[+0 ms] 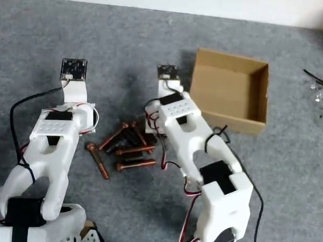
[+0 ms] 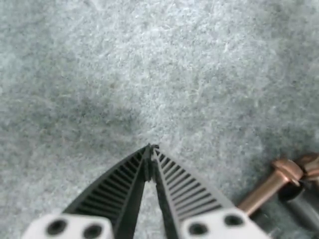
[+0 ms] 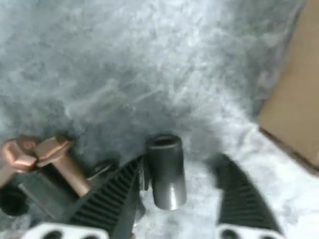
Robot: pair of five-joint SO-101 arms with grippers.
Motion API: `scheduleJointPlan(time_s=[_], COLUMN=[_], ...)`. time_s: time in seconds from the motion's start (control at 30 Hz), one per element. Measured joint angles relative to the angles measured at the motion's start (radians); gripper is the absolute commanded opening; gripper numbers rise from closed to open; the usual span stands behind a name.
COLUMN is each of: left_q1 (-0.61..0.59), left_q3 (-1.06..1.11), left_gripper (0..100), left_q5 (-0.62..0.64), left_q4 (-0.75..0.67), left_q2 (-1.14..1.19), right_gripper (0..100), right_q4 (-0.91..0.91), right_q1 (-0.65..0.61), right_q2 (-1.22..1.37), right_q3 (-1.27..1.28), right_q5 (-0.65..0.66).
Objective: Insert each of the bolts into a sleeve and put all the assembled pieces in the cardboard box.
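A dark sleeve is framed between the spread jaws of the right gripper, on grey carpet near the pile of bolts. The grip is judged best taken across the sleeve's middle, its open end left free for a bolt. The left gripper is seen closed on nothing. From above, the sleeve is hidden by the arm, and part of the cardboard box floor by its near wall.
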Motion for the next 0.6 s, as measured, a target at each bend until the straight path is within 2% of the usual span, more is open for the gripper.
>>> scheduleJointPlan(time_s=[0.1,0.43,0.6], left_q1=[0.0,0.0,0.0], left_q3=[0.0,0.0,0.0], left_gripper=[1,1,1], left_q5=[0.0,0.0,0.0], left_q4=[0.0,0.0,0.0], left_q2=[0.0,0.0,0.0], right_gripper=[0.3,0.5,0.5], right_q4=[0.008,0.049,0.068], right_q1=[0.002,-0.005,-0.021], right_q2=[0.0,0.002,-0.087], right_q3=[0.0,-0.005,0.014], right_q5=[0.0,-0.002,-0.002])
